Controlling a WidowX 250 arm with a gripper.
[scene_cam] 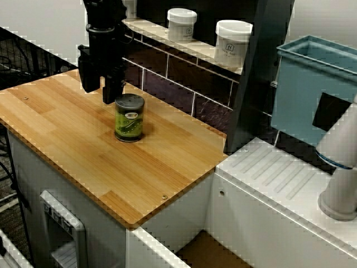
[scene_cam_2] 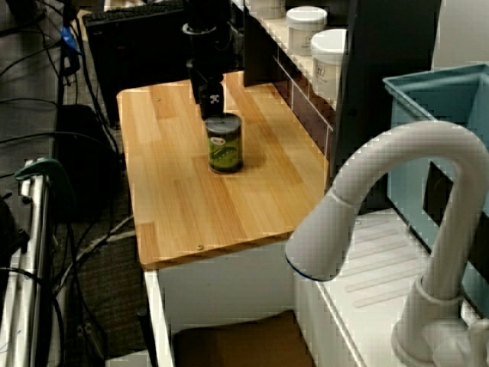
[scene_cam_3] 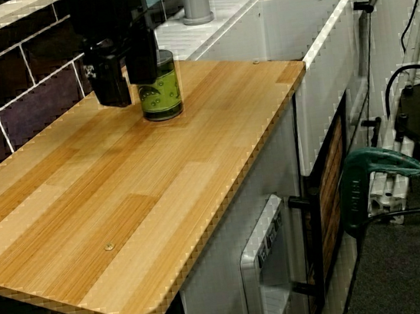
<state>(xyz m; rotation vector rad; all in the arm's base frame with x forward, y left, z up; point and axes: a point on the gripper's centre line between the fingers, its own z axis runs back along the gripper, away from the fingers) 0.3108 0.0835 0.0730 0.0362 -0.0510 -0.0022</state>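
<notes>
Overhead view is showing a green can (scene_cam: 129, 118) standing upright on the wooden counter (scene_cam: 83, 162); its oval label is reading too small to make out; the black gripper (scene_cam: 101, 94) is hanging just beside it, jaws apart, gripping nothing; two white jars (scene_cam: 182, 25) with unreadable logos are sitting on the shelf (scene_cam: 206, 51) behind.

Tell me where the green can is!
In the view from above, the green can stands upright on the wooden counter, just beside the black gripper, near the dark tiled wall.

A small white jar (scene_cam: 182, 24) and a wider white jar (scene_cam: 233, 42) stand on a shelf (scene_cam: 203, 49) above the wooden counter (scene_cam: 83, 156). To the right, a blue bin (scene_cam: 304, 89) sits behind a white faucet (scene_cam: 341, 167).
</notes>
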